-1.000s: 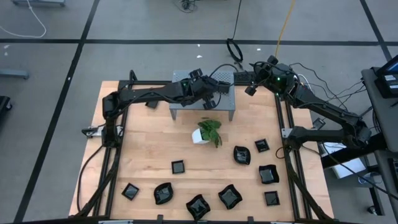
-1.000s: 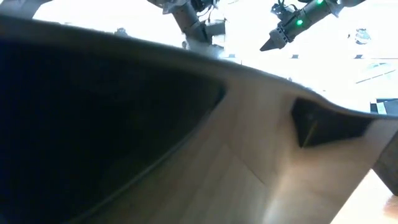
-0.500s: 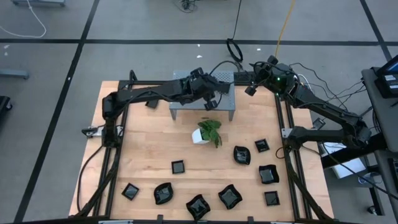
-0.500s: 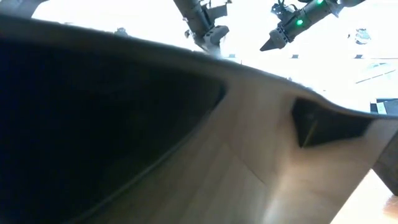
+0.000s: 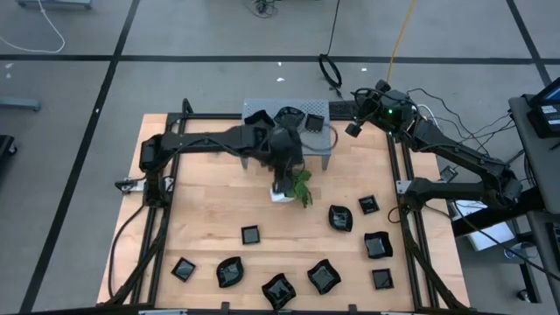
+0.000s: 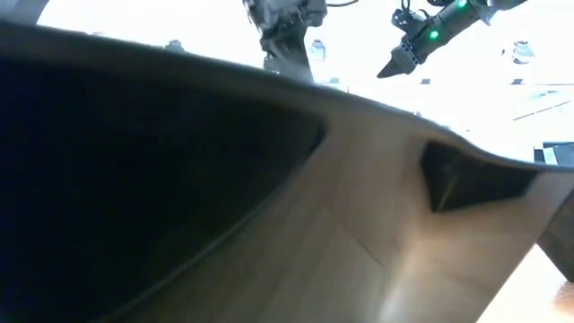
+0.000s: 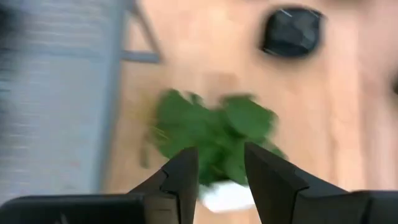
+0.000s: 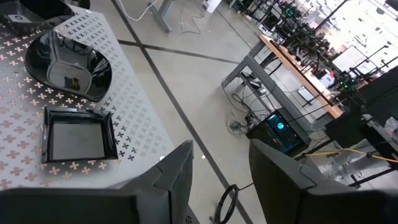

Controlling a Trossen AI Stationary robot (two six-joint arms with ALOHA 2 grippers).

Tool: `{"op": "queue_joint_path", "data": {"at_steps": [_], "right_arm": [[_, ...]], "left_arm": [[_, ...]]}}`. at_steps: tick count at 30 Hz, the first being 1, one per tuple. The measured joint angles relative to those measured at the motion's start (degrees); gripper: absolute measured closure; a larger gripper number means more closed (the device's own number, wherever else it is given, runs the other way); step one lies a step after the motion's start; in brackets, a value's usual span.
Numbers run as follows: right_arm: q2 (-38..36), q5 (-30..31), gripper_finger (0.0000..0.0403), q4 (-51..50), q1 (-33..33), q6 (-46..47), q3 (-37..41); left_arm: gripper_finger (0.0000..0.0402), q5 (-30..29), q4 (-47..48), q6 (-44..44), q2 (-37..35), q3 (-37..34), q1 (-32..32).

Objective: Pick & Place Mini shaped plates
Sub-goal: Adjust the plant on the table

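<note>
Judging by the layout, you have a few glossy black mini plates (image 8: 68, 62) on the grey perforated metal stand (image 5: 324, 143), nine left on the wooden desk (image 5: 201, 210), both grippers (image 7: 219, 163) (image 8: 219, 155) released, empty.

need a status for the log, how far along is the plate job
Early on. Three mini shaped plates already sit on the grey perforated stand. Nothing is in hand: the left end effector is open and empty above the green plant, and the right end effector hangs open off the stand's corner. About nine plates are left on the wooden table.
</note>
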State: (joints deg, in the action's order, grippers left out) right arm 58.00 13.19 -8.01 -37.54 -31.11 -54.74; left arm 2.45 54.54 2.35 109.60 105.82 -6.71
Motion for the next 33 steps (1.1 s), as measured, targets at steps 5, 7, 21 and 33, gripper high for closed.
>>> {"op": "queue_joint_path", "data": {"at_steps": [5,7,21,33], "right_arm": [[-0.02,-0.21,0.0259,0.01,0.00,0.00,0.00],[-0.02,-1.85,0.0259,0.02,0.00,0.13,0.00],[-0.04,-14.84,0.0259,0.57,0.48,13.81,1.53],[-0.02,-14.67,0.0259,1.50,0.52,13.93,8.11]], "left_arm": [[0.0270,0.64,5.89,2.80,0.00,-0.04,4.44],[0.0270,-0.44,5.06,3.68,0.00,-0.07,5.70],[0.0270,-9.56,3.28,-0.80,-0.01,-0.28,6.27],[0.0270,-9.61,-10.42,-0.59,-0.02,-14.73,7.57]]}}
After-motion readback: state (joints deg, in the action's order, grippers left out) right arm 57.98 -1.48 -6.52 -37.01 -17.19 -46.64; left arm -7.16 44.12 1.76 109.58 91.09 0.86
